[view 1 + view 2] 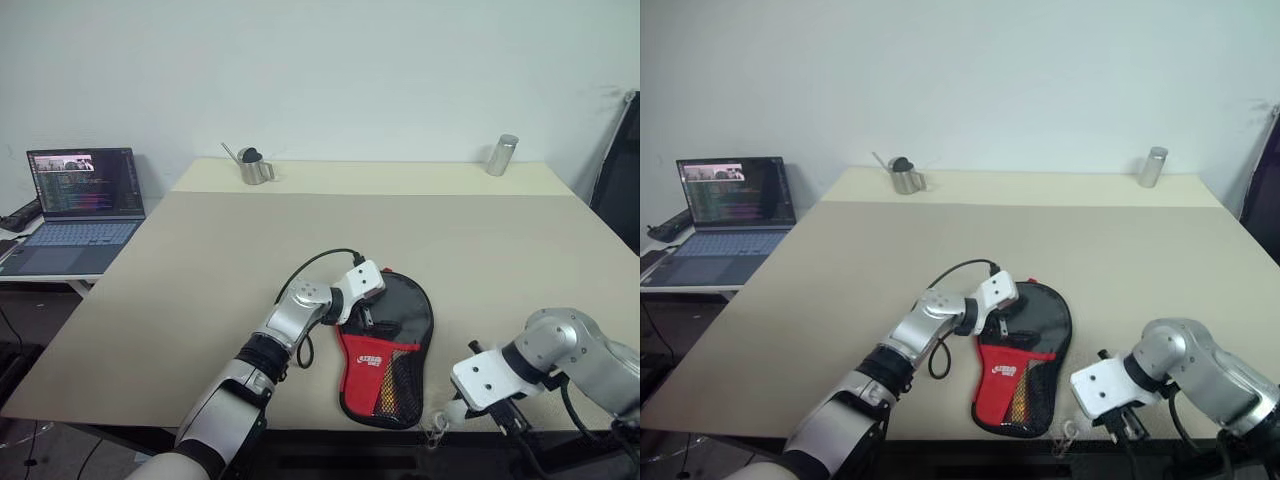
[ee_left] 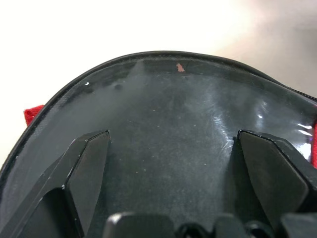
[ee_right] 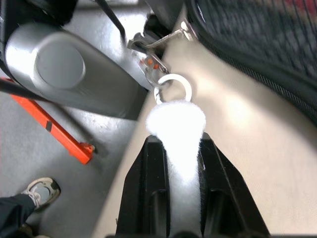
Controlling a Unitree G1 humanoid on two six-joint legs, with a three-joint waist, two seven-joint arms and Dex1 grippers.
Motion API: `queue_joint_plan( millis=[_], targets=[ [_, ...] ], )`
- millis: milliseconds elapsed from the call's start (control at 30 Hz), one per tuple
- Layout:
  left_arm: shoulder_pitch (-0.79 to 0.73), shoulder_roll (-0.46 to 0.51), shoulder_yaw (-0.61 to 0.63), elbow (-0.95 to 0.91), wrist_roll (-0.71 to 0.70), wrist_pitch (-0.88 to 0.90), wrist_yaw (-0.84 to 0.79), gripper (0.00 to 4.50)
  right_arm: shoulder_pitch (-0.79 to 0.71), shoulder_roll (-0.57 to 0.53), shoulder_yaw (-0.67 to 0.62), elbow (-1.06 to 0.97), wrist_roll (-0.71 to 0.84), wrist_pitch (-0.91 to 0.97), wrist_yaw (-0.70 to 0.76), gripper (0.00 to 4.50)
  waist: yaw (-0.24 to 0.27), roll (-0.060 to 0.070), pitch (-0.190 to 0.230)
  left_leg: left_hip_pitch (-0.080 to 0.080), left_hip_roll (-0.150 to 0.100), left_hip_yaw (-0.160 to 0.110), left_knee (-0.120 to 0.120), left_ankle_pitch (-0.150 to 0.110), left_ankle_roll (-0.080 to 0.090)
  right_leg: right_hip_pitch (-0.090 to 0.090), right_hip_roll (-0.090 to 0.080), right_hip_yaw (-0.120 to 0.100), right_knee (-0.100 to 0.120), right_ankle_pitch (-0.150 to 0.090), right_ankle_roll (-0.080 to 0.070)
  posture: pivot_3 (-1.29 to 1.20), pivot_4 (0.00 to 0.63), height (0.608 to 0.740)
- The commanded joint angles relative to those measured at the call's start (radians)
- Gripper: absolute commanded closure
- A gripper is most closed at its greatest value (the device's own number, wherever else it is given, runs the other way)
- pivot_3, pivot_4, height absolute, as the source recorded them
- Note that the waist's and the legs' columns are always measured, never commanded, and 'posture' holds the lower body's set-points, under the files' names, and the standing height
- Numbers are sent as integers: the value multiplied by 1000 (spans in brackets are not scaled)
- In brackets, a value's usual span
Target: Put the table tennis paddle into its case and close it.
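Silver metal arms, white wrist housings, black cable looping at left wrist, black-fingered grippers.

Head pair: table (image 1: 200, 260) viewed from above, forward and down.
Wrist views: case (image 2: 168, 148) seen close.

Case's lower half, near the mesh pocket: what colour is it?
Red with white lettering, on the case; the round upper part is black. Clearest in the left eye view.

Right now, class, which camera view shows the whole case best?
The left eye view: the case lies whole, black and red. The right eye view matches. The left wrist view shows its black round part, the right wrist view a mesh edge.
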Motion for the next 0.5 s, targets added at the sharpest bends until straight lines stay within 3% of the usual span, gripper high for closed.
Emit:
queue_joint_plan(
  millis=[33, 67, 300, 500],
  targets=[
    [3, 20, -3, 29, 33, 4, 22, 0, -41, 12, -21, 51, -17, -59, 8, 4260, 0, 0, 0, 0, 0, 0, 0, 0, 0, 0, 0, 0, 0, 0, 0, 0, 150, 740],
    [2, 22, -1, 30, 34, 2, 25, 0, -54, 26, -17, 77, -35, -67, -9, 4260, -1, 0, 0, 0, 0, -1, 0, 0, 0, 0, 0, -1, 0, 0, 0, 0, 150, 740],
    [3, 37, 20, 1, 16, 10, 31, 0, -89, 53, -12, 176, -87, -127, -11, 2003, -9, 0, 0, 0, 0, -2, 0, 0, 0, 1, 0, -3, 0, 0, 0, 0, 150, 740],
    [40, 119, 129, -211, -137, 55, -94, 0, -136, 2, -88, 239, 11, -141, 82, 32, -16, 1, 1, -2, 0, -4, 0, 0, -1, -1, 0, -4, 0, 0, -1, 0, 150, 740]
  ],
)
